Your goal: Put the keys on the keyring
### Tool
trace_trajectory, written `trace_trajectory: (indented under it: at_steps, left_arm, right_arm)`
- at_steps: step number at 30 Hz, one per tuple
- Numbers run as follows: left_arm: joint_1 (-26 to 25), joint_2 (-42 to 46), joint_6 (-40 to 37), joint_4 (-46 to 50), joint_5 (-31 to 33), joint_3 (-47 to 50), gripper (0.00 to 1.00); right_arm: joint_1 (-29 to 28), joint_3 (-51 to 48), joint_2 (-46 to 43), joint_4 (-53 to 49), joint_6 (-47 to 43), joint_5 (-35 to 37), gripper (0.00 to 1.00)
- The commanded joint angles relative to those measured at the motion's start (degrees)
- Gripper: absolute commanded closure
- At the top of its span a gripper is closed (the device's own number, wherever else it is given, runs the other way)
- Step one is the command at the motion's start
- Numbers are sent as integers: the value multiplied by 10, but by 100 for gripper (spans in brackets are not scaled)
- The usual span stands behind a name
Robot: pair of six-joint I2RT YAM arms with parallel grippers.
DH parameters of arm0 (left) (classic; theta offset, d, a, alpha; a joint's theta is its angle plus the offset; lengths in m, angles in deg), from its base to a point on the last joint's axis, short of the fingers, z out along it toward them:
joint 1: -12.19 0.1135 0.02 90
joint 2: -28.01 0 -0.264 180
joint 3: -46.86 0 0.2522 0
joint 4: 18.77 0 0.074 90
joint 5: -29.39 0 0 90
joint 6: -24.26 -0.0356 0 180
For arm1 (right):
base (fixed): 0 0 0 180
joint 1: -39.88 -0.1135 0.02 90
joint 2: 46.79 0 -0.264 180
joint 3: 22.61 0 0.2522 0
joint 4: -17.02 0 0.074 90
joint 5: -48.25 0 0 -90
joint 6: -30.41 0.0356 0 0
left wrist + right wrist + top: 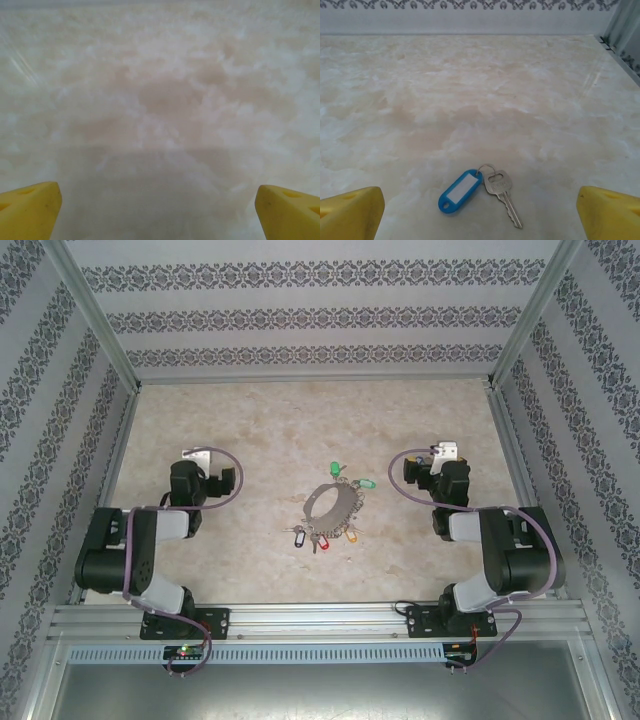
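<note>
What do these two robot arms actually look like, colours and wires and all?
The left arm and right arm are chunky black-and-grey jointed segments on black bases. A purple cable loops along each. Their fingers are yellow wedges with small holes.

A: What lay on the beige marbled table?
B: The keyring at its centre, keys fanned round it: green tags at one o'clock, red tag at seven, yellow tag at five. Separately, a blue-tagged key

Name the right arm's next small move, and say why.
Probably ease the right gripper forward and down onto the key with the blue tag. It lies loose on the table just ahead, centred between the open jaws.
</note>
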Motion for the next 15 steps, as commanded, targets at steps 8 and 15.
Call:
trace_trajectory:
  at_steps: [8,15]
  left_arm:
    - [5,294,161,404,5,-121,0]
    - [8,376,283,546,26,-143,0]
  right_arm:
    - [32,60,-296,-371,340,56,2]
    - [-36,87,-300,-566,424,-97,2]
